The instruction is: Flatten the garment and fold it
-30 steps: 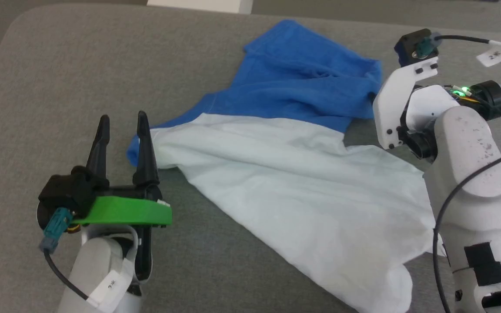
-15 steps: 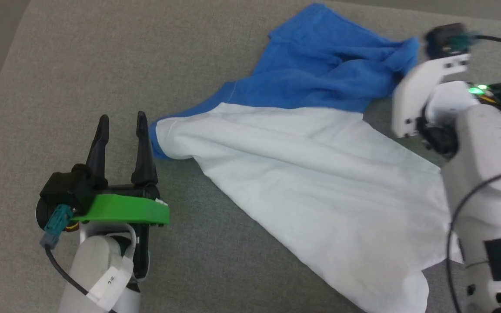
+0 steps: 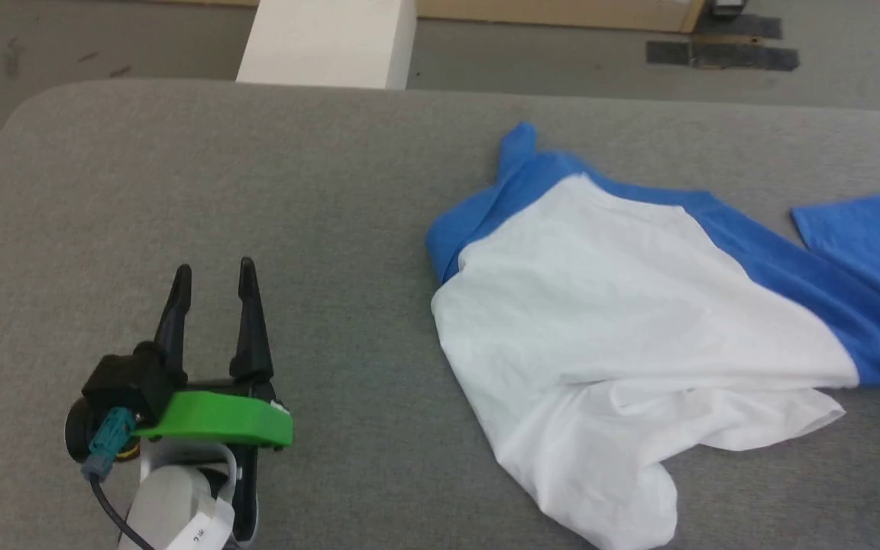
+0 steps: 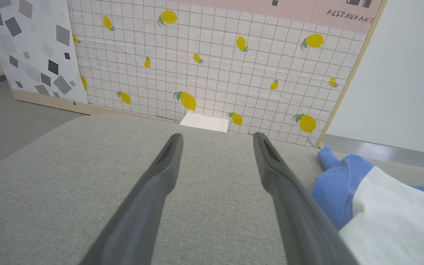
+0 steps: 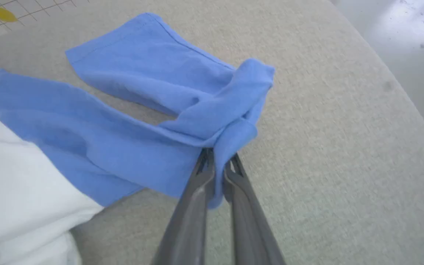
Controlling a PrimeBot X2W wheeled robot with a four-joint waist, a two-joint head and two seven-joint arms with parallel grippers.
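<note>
Flattening is judged to be the step in hand. In the head view the garment (image 3: 638, 305) is seen crumpled on the right half of the grey surface (image 3: 257, 191). Its white body is bunched and turned over at the near hem. One blue sleeve (image 3: 856, 229) is drawn out toward the right, where it is cut off by the frame. The left gripper (image 3: 215, 266) is held at the near left, well apart from the cloth, its fingers spread with nothing between them. The second sleeve cannot be made out.

In the left wrist view the spread fingers are seen pointing across bare surface toward a lemon-patterned panel (image 4: 215, 66). A blue shoulder and part of the white body are seen beside one finger, but they do not touch.

In the right wrist view the right gripper (image 5: 219, 156) is seen with its fingers pressed together on a bunched fold of the blue sleeve, near the surface's edge. How much cloth is pinched is hidden by the fold draped over the tips. The next move is judged to call for the sleeve to be pulled out taut and laid flat, with the left gripper brought to the opposite side of the body.
</note>
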